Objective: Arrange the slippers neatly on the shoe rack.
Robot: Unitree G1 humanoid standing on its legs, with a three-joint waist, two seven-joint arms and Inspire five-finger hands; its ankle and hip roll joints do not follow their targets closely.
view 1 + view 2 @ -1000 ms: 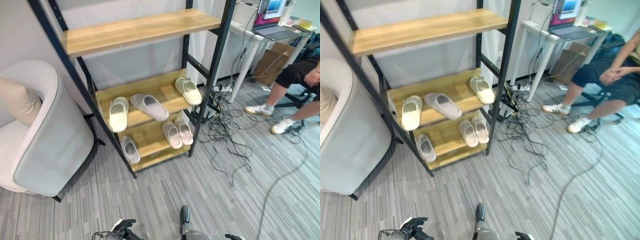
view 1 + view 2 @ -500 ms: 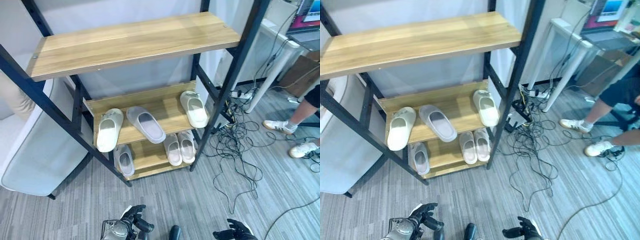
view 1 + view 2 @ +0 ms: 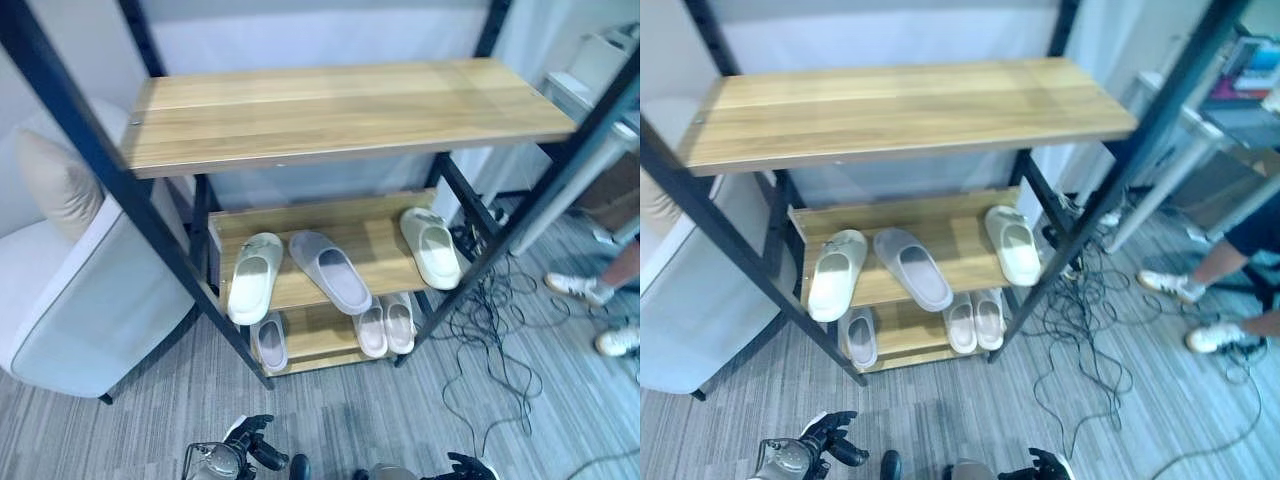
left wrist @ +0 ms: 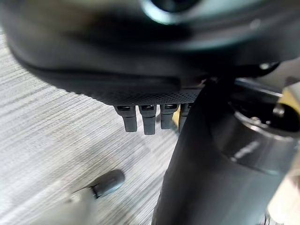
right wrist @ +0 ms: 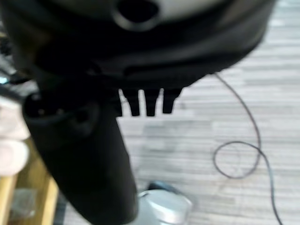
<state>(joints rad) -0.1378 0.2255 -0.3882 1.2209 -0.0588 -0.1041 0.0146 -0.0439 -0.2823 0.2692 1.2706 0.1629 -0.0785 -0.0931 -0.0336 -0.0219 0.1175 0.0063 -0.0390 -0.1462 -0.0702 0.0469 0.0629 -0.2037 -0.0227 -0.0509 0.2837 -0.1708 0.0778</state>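
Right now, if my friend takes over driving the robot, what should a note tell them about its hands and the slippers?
Left hand: low in front of the rack, fingers relaxed, holding nothing.
Right hand: low at the view's bottom edge, also holding nothing.
Middle wooden shelf of the black-framed shoe rack: a cream slipper at the left, a grey slipper lying at an angle beside it, and another cream slipper at the right end.
Bottom shelf: a lone grey slipper at the left, a pale pair side by side at the right.
Done: all slippers are on the rack.
Left: probably matching up the split pairs and straightening the angled grey one.
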